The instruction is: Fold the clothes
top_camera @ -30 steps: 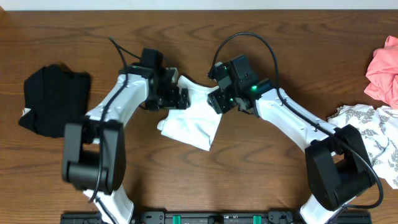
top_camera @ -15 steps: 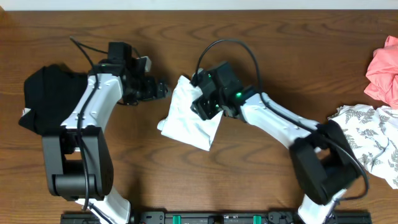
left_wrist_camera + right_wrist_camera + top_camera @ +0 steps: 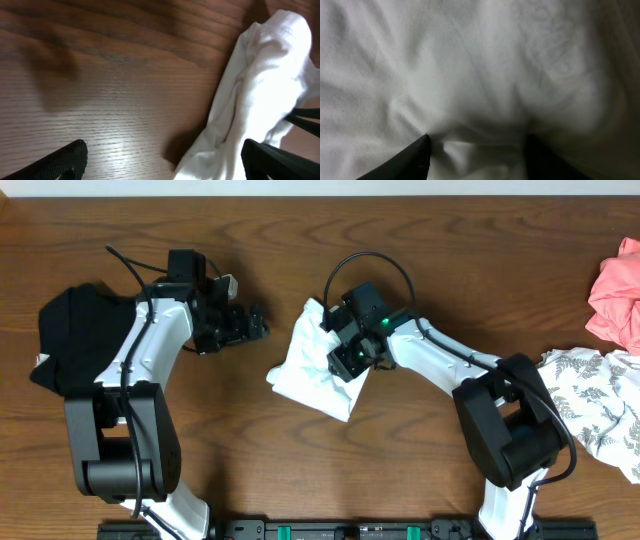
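A white T-shirt (image 3: 312, 370), one of the clothes, lies bunched and partly folded mid-table. My right gripper (image 3: 346, 358) presses down on its right part. In the right wrist view the gripper (image 3: 476, 146) is part open on the shirt (image 3: 470, 65), which fills the frame. My left gripper (image 3: 252, 326) hovers to the left of the shirt, open and holding nothing. In the left wrist view the gripper (image 3: 164, 152) spans bare wood, with the shirt (image 3: 260, 85) just ahead at the right.
A black garment (image 3: 85, 340) lies at the table's left, partly under the left arm. A pink garment (image 3: 618, 288) and a leaf-patterned white one (image 3: 600, 405) lie at the right edge. A black cable (image 3: 365, 265) loops above the right wrist.
My left gripper pulled back leftwards off the shirt and is still moving. The right gripper came down onto the shirt, which shifted slightly to the right.
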`<state>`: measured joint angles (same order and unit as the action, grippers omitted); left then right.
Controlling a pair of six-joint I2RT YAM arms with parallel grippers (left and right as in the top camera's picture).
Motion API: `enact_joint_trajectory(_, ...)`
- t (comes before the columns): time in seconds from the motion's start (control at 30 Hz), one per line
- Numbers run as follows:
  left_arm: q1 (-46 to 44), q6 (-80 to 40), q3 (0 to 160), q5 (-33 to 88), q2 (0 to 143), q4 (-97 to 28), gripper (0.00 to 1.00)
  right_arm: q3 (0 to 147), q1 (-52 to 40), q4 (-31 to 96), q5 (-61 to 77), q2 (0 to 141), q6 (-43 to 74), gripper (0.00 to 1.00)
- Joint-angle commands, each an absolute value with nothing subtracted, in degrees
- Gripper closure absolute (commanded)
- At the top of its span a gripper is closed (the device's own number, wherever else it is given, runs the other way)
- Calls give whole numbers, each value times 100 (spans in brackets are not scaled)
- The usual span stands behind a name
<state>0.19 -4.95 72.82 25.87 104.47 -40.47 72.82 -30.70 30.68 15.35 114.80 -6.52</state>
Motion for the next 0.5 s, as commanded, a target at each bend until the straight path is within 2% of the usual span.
enact_joint_trajectory(0.0, -89, -611, 7231, 2945, 10481, -4071, 2, 7052, -2915, 3240, 880, 11815, -701, 40)
enact_joint_trajectory(0.2, -399, -604, 7231, 2993, 10737, -4069, 2, 7052, -2915, 3262, 880, 11815, -738, 39)
enact_joint_trajectory(0.47, -491, -486, 7231, 3662, 11275, -4066, 2, 7052, -2915, 3308, 878, 11815, -735, 37)
